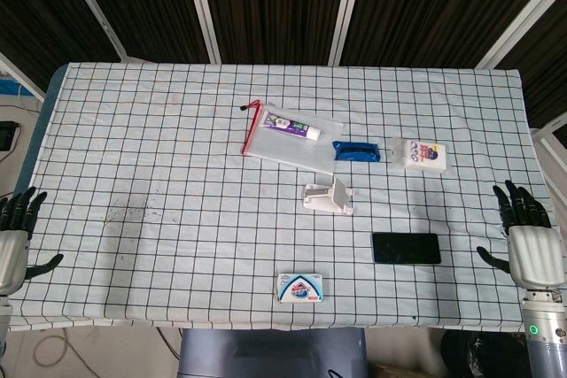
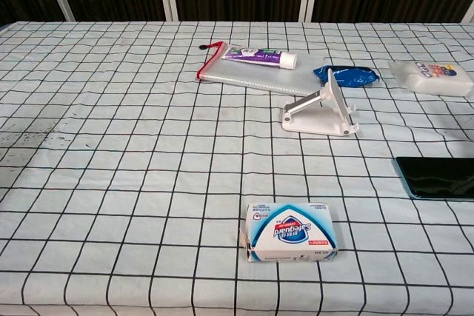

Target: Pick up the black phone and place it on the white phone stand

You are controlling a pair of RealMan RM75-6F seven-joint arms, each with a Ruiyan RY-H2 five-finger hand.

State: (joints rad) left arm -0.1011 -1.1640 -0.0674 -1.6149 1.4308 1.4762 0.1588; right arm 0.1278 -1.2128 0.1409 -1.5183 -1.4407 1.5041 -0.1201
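The black phone (image 1: 406,248) lies flat on the checked cloth at the right front; the chest view shows its left part (image 2: 437,177) at the right edge. The white phone stand (image 1: 330,197) sits just up and left of it, also near centre right in the chest view (image 2: 322,111). My right hand (image 1: 530,236) hovers at the table's right edge, right of the phone, fingers spread and holding nothing. My left hand (image 1: 15,238) hovers at the left edge, fingers apart and empty. Neither hand appears in the chest view.
A clear zip pouch (image 1: 292,141) with a toothpaste tube (image 1: 293,122) lies behind the stand. A blue wrapper (image 1: 356,150) and a white packet (image 1: 423,155) sit to its right. A soap box (image 1: 299,288) lies near the front edge. A dark smudge (image 1: 128,216) marks the cloth at left.
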